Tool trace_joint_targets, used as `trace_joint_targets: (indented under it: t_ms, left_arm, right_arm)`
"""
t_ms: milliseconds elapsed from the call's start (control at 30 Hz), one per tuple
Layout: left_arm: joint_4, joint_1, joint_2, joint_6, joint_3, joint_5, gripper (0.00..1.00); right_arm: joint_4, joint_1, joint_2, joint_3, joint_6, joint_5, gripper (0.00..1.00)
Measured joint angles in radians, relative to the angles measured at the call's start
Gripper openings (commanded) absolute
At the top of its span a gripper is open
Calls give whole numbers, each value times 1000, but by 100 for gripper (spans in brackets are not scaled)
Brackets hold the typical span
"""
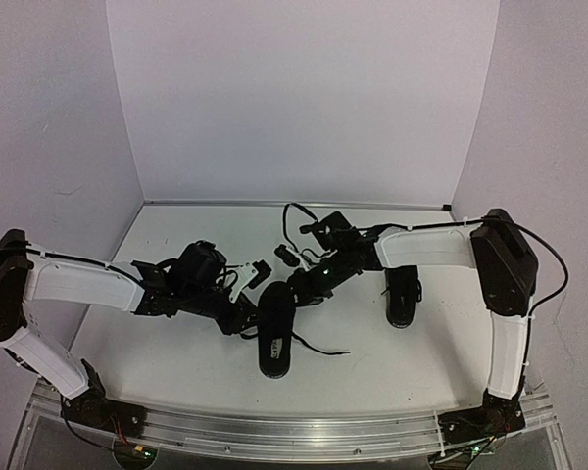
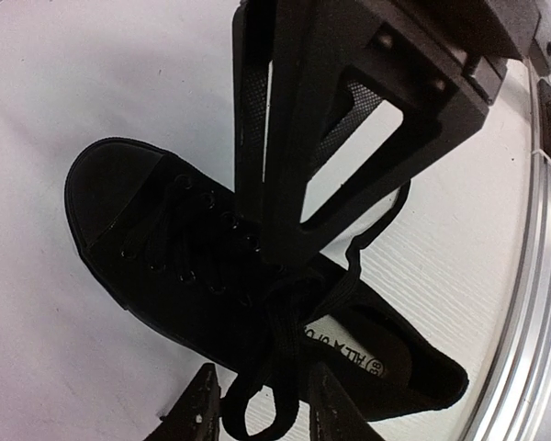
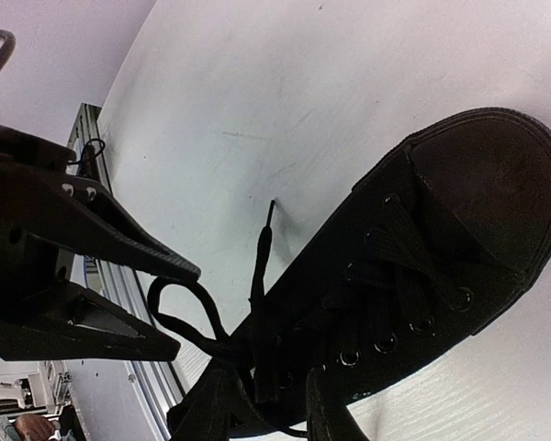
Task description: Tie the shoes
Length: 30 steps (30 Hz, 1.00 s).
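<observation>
An all-black low shoe (image 1: 275, 338) lies mid-table, toe towards the back; it also shows in the left wrist view (image 2: 147, 239) and the right wrist view (image 3: 441, 239). Its pale inside label (image 2: 349, 354) is visible. My left gripper (image 1: 250, 311) is open at the shoe's left side, with a loop of black lace (image 2: 262, 404) lying between its fingertips (image 2: 197, 413). My right gripper (image 1: 299, 284) hovers over the shoe's opening, open, with a lace strand (image 3: 262, 266) running down between its fingers (image 3: 326, 413). A second black shoe (image 1: 403, 299) lies to the right under the right forearm.
One loose lace end (image 1: 323, 348) trails on the table to the right of the middle shoe. An aluminium rail (image 1: 294, 431) runs along the near edge. White walls (image 1: 294, 98) close the back and sides.
</observation>
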Motion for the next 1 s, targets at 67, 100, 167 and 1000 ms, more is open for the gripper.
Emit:
trace_joint_targets:
  t_ms: [67,100,167,1000]
  left_arm:
    - [0,1,0,2,0,6,26]
    - [1,2,0,1,0,9,25]
    - [1,3,0,1,0,16,24]
    - [-9,30,1,9,0,46,0]
  right_arm:
    - [-4,1,13,8,-5,-2,26]
    - [-7,1,19,12,-6,-3,26]
    - [-12,4,32,18,-10,-5,25]
    - [-30,30,63,35,-28,-8,0]
